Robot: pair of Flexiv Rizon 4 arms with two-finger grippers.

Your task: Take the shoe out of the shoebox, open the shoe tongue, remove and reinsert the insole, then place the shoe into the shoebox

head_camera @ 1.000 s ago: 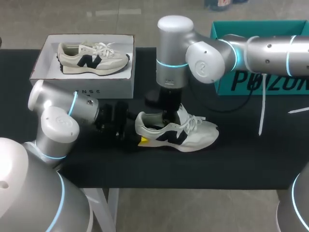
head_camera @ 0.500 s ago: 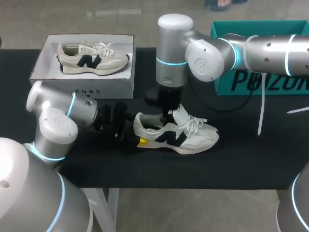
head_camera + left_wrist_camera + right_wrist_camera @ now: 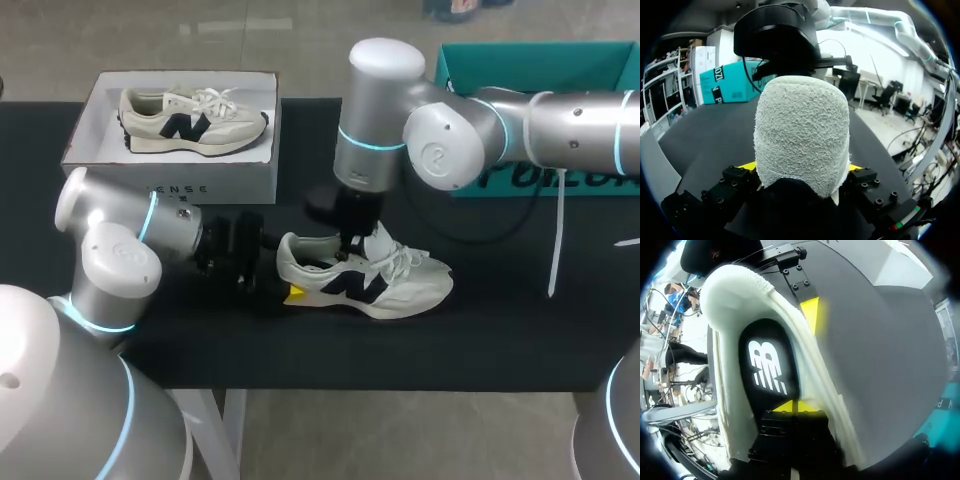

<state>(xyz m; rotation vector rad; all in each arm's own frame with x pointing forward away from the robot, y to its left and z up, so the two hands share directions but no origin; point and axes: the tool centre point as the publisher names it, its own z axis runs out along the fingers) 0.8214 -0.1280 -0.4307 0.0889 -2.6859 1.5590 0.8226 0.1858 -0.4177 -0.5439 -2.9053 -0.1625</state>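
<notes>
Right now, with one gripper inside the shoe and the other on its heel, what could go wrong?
The right gripper has its tips together on the insole inside the shoe; they may slip off without lifting it. The left gripper grips only the heel, so an upward pull might tilt the shoe or drag it free.

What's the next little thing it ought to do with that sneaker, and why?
Probably the right claw should draw up slowly, to see whether the insole comes with it. Its tips sit together on the insole inside the shoe, and the left claw clamps the heel, so the shoe should stay put.
</notes>
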